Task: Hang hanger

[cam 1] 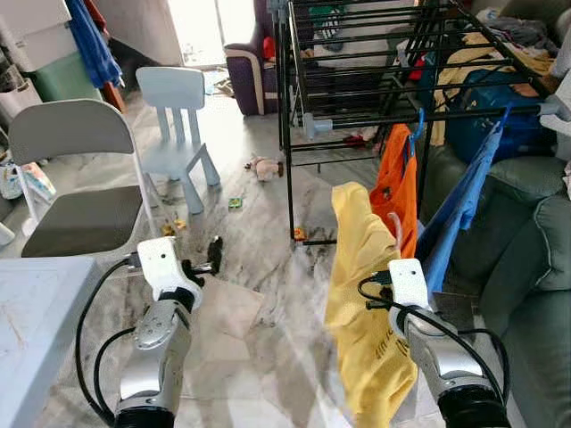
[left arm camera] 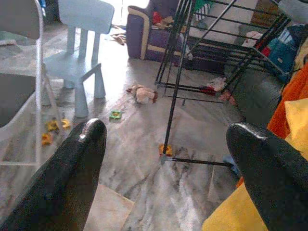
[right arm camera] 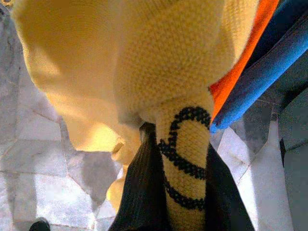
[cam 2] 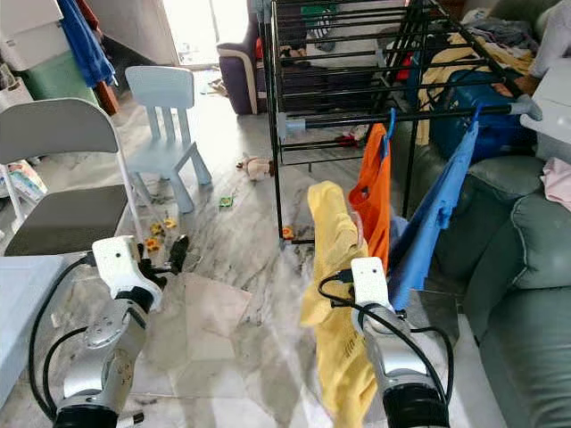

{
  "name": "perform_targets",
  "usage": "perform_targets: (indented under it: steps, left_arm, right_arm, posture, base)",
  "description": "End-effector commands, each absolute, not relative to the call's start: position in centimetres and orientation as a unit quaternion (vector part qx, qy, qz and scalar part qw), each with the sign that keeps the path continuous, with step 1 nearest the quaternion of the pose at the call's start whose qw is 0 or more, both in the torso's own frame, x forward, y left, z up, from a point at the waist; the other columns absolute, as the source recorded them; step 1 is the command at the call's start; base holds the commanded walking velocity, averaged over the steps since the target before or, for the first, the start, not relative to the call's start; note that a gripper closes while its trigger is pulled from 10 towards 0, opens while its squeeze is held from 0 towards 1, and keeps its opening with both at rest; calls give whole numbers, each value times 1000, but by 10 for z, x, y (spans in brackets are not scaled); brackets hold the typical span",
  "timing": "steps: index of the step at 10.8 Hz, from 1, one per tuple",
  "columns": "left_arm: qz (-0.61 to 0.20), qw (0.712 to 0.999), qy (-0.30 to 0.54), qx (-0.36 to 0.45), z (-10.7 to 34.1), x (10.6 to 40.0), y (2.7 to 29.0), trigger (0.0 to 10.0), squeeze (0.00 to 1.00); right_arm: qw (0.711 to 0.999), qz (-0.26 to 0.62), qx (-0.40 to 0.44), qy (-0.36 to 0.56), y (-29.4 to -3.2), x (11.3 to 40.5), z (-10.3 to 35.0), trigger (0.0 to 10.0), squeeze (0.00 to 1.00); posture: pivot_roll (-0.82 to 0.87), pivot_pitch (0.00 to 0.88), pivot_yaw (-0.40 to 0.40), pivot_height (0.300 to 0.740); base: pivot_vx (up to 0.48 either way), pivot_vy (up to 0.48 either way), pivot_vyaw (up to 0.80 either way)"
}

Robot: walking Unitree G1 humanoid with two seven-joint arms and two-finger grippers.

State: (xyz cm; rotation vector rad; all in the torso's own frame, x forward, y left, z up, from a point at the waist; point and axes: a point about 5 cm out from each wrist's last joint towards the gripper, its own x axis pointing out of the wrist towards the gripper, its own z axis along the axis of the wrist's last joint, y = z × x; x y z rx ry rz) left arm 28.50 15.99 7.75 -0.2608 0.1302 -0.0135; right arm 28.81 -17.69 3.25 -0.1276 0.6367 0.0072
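Note:
A yellow knit garment (cam 1: 361, 294) hangs in front of my right arm, its top below the lower rail (cam 1: 428, 114) of the black drying rack (cam 1: 294, 107). In the right wrist view my right gripper (right arm camera: 185, 192) is shut on the yellow garment (right arm camera: 144, 72), which covers the hanger. A pale hook (cam 1: 393, 221) peeks out beside it. An orange garment (cam 1: 399, 178) and a blue one (cam 1: 464, 201) hang from that rail on blue hangers. My left gripper (cam 1: 210, 259) is open and holds nothing, low over the floor to the left.
A grey folding chair (cam 1: 76, 196) and a pale blue child's chair (cam 1: 178, 125) stand on the left. A white table corner (cam 1: 36, 312) is at my near left. A green sofa (cam 1: 526, 250) fills the right. Small toys (cam 1: 263, 167) lie on the marble floor.

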Motion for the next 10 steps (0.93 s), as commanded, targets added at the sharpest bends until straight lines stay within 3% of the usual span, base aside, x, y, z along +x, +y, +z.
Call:
perform_targets:
  steps: [1, 3, 8, 10]
  left_arm:
    - [-17, 989, 57, -134, 82, 286, 159, 10000, 0]
    - [-24, 988, 52, -140, 84, 286, 157, 10000, 0]
    - [-38, 987, 47, -148, 85, 287, 153, 10000, 0]
    - [-42, 987, 46, -151, 86, 287, 152, 10000, 0]
  right_arm:
    - [960, 8, -60, 273, -173, 299, 51, 10000, 0]
    - [962, 12, -72, 265, -174, 302, 53, 10000, 0]
    - [962, 14, -73, 261, -173, 304, 55, 10000, 0]
    - [962, 14, -72, 263, -173, 303, 54, 10000, 0]
  posture:
    - [-148, 0, 75, 740]
    - [-148, 0, 74, 740]
    - [-152, 0, 80, 740]
    - [-152, 0, 81, 740]
  base:
    - [0, 0, 0]
    - [144, 0, 0]
    - [365, 0, 0]
    - [411, 249, 0]
